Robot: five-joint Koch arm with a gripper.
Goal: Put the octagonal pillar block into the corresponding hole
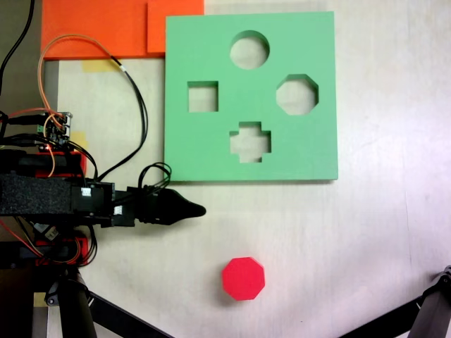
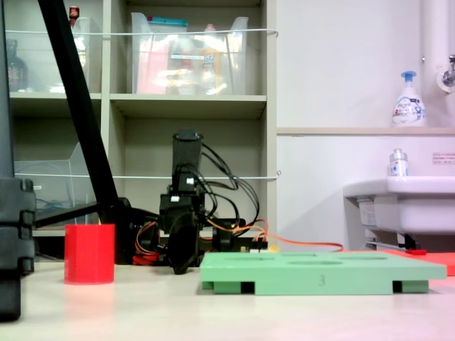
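The red octagonal pillar block [image 1: 244, 279] stands upright on the pale table, in the first exterior view's lower middle; in the second exterior view the same block [image 2: 89, 253] is at the left. The green foam board [image 1: 211, 151] lies flat above it, with its eight-sided hole [image 1: 297, 94] on the right side, beside round, square and cross cutouts. My black gripper [image 1: 194, 209] points right from the first exterior view's left, its jaws together in a point and holding nothing. It is apart from the block, up and to the left of it, just below the board's near edge.
Orange foam sheets [image 1: 106, 28] lie at the first exterior view's top left. Wires [image 1: 134, 91] loop beside the board's left edge. Black tripod legs [image 1: 106, 310] cross the lower corners. In the second exterior view a shelf unit [image 2: 178, 106] and a white sink [image 2: 398, 199] stand behind.
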